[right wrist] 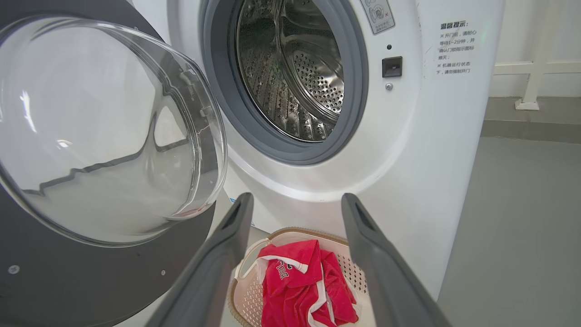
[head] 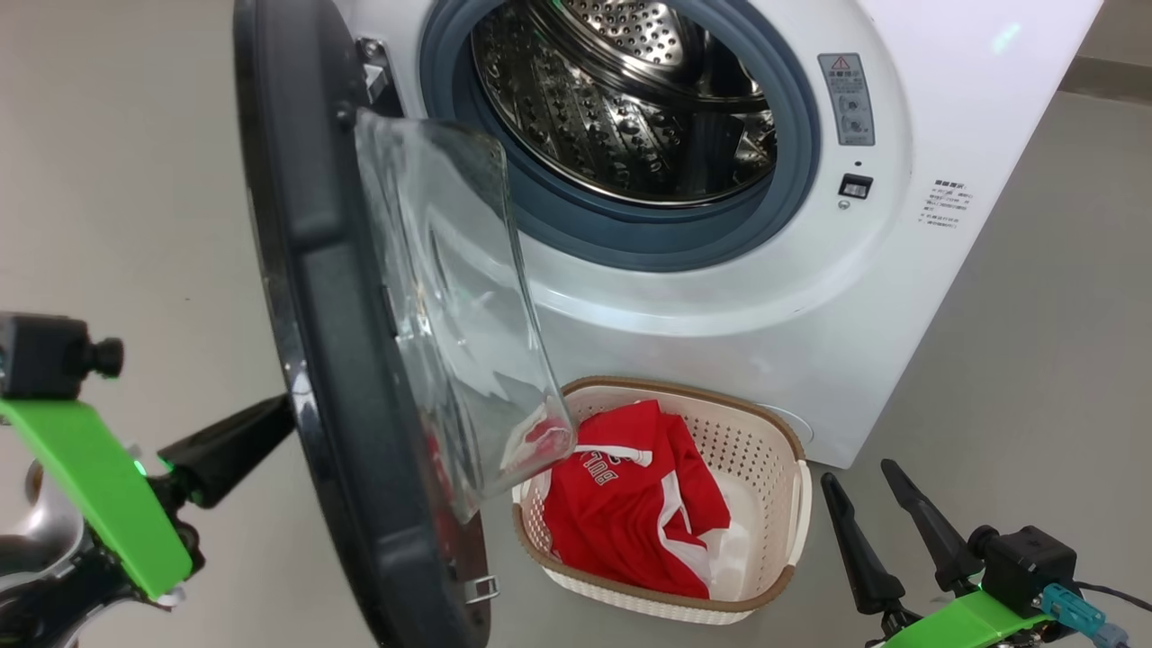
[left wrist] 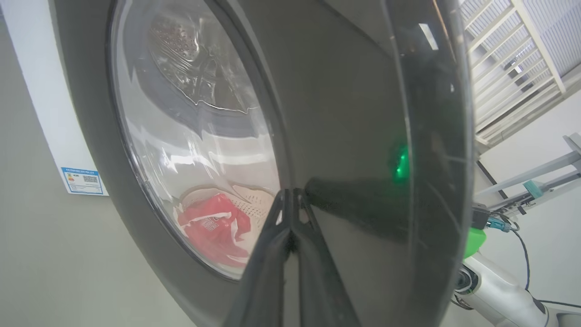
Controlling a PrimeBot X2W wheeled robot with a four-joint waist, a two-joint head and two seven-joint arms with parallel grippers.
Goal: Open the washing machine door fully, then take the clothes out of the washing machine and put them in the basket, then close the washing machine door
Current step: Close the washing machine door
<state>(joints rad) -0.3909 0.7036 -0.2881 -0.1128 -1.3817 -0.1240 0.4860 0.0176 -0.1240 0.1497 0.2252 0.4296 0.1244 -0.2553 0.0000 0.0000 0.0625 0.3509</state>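
Pale grey floor (head: 1035, 315) runs all round you; on it the washing machine (head: 738, 306) stands at twelve o'clock in the head view, top cut off, with the washing machine door (head: 315, 360) standing open at nine. At six the basket (head: 765, 432) holds the clothes (head: 621, 513), its left end blurred behind the door glass. Your left gripper (left wrist: 290, 194), drawn tight together, touches the door's black outer face at eight; your right gripper (head: 857, 474) hangs spread apart at five.
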